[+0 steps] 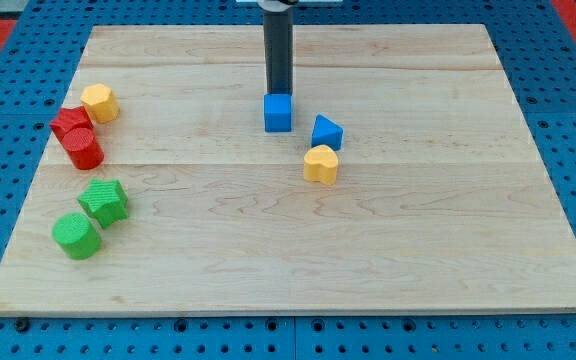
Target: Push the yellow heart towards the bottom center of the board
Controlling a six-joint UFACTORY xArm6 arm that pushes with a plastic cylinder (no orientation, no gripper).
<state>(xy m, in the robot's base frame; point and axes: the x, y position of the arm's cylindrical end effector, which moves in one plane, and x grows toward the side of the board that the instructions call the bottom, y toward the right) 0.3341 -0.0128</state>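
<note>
The yellow heart lies a little right of the board's middle. A blue triangular block sits just above it, close to touching. A blue cube lies to the upper left of the heart. My tip stands right behind the blue cube's top edge, at the view's top centre, above and left of the yellow heart and apart from it.
At the view's left lie a yellow hexagonal block, a red star-like block and a red cylinder, then a green star and a green cylinder. The wooden board sits on a blue pegboard.
</note>
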